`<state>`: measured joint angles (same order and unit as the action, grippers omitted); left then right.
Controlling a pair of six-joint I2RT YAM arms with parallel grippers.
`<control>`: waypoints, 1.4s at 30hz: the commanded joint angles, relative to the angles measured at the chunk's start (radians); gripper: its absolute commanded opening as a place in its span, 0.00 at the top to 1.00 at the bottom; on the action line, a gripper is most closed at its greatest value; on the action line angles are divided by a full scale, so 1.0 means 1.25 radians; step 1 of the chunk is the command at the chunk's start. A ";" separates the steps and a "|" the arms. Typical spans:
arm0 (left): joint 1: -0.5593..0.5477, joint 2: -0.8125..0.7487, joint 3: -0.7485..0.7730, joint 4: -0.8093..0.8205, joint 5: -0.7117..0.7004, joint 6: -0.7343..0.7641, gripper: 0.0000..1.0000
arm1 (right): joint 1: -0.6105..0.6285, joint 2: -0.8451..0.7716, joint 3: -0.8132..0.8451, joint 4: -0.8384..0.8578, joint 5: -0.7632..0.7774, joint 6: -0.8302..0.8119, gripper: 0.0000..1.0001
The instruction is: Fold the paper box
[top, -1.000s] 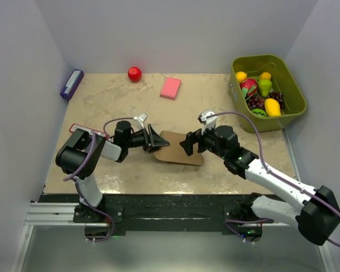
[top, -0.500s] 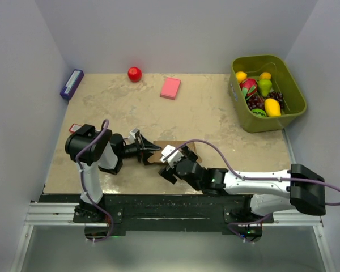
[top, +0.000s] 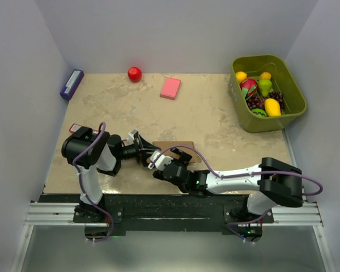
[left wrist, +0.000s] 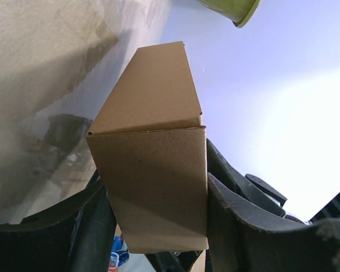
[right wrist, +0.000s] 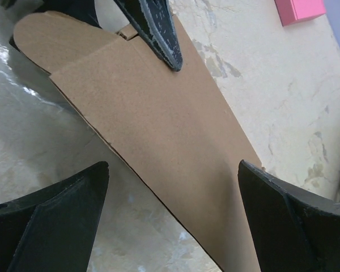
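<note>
The table [top: 215, 113] is walled at 9, 12 and 3 o'clock. Its widest bare stretch runs from the centre out toward 12 and 2 o'clock.

The right arm [top: 238, 178] lies low along the 6 o'clock edge and reaches toward 9 o'clock. The left arm [top: 88, 156] stands at 8 o'clock and points toward 3 o'clock, so the two wrists crowd together close to the near edge.

The bin [top: 260, 126] sits tight in the 2 o'clock corner, against the 3 o'clock wall, well apart from both arms.

The box [top: 178, 144] [left wrist: 153, 170] [right wrist: 158, 113], opened up, with some depth and a rounded end flap, is at 6 o'clock of the centre, between the wrists. Whether its lower edge rests on the table cannot be told.

The left gripper [top: 147, 152] [left wrist: 158, 221] clamps the box's 9 o'clock end, one finger on each face.

The right gripper [top: 158, 164] [right wrist: 173, 170] is spread wide, its fingers [right wrist: 62, 209] apart from the box, which lies ahead of them.

The block [top: 170, 88], pink, lies at 12 o'clock of the box, well apart.

The ball [top: 135, 73], red, sits near the 12 o'clock wall, at 11 o'clock.
</note>
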<state>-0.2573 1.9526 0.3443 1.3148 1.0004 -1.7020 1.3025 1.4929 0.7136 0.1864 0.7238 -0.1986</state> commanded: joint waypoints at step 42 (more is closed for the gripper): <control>0.130 -0.391 0.051 -0.507 -0.112 0.609 0.00 | -0.033 0.002 0.314 -0.625 -0.134 0.094 0.60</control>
<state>-0.1455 1.5970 0.3248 1.0962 0.9600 -1.3090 1.2900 1.5433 1.0267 -0.4366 0.6090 -0.1337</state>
